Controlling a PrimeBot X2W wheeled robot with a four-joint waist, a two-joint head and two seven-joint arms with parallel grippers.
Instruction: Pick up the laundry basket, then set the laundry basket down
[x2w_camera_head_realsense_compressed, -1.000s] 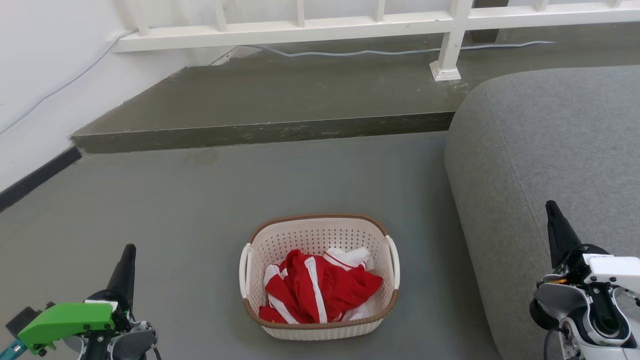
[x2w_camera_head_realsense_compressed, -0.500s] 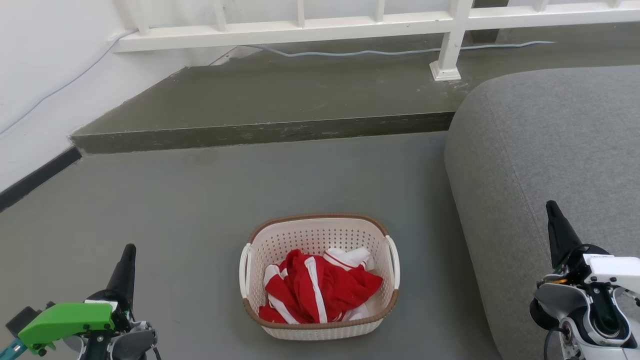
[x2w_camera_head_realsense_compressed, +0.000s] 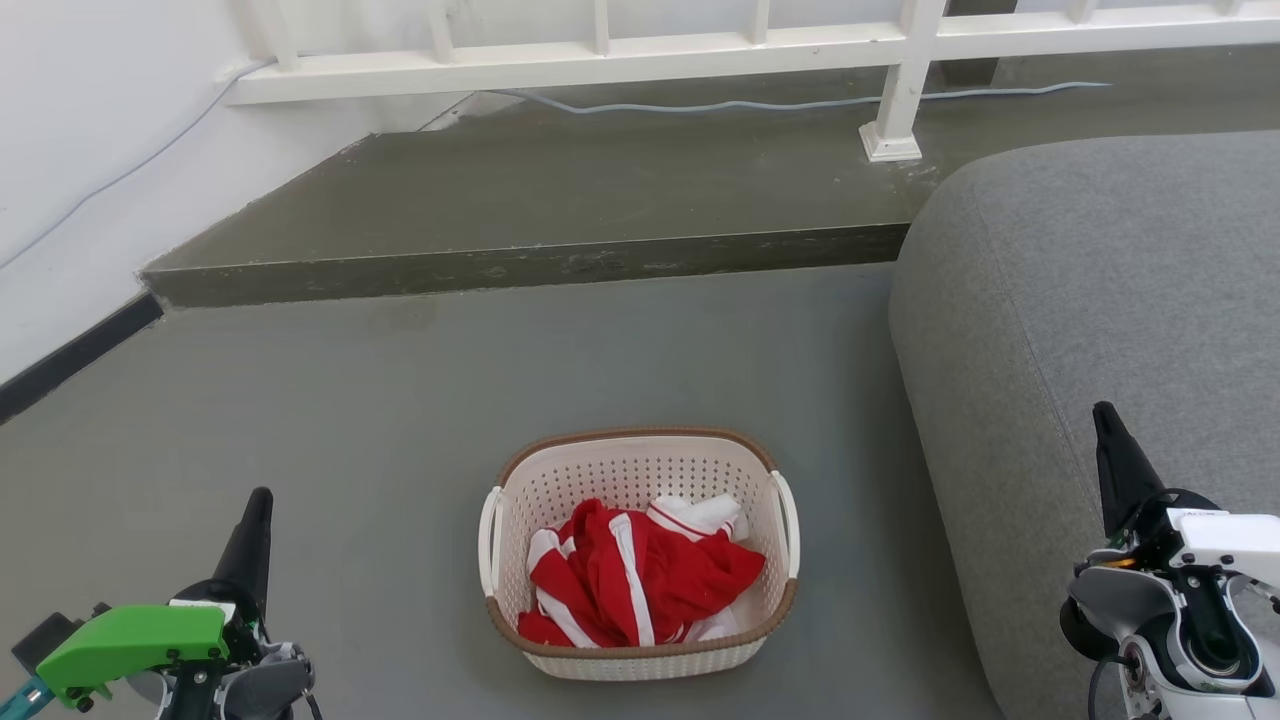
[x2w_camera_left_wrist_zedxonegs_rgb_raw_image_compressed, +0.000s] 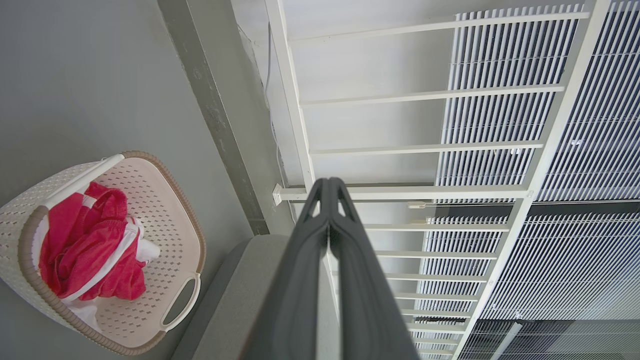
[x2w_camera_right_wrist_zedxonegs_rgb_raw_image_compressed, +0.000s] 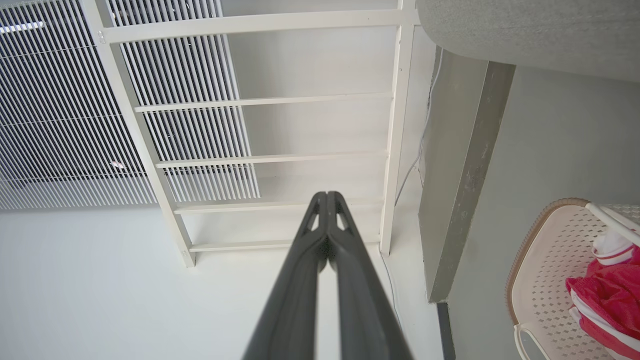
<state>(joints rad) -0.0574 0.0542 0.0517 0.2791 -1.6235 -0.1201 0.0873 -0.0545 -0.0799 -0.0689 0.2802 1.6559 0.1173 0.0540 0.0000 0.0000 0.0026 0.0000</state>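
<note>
The grey floor (x2w_camera_head_realsense_compressed: 400, 400) took up most of the head view, and a big grey sofa (x2w_camera_head_realsense_compressed: 1100, 280) bulged in from the right. Behind them ran a darker raised step (x2w_camera_head_realsense_compressed: 600, 190), with a white railing (x2w_camera_head_realsense_compressed: 700, 45) standing along its far edge. The laundry basket (x2w_camera_head_realsense_compressed: 640, 662) sat upright on the floor at the lower middle, near the sofa's curved front but not touching it, one white handle on each short side. A crumpled red garment with white stripes (x2w_camera_head_realsense_compressed: 640, 580) lay inside it, heaped toward the near wall.

The left claw (x2w_camera_head_realsense_compressed: 260, 500) hung low at the left, well apart from the basket, its two dark fingers pressed together on nothing. The right claw (x2w_camera_head_realsense_compressed: 1103, 415) hovered in front of the sofa at the lower right, likewise closed and empty. A thin pale cable (x2w_camera_head_realsense_compressed: 800, 102) trailed across the step beneath the railing.
</note>
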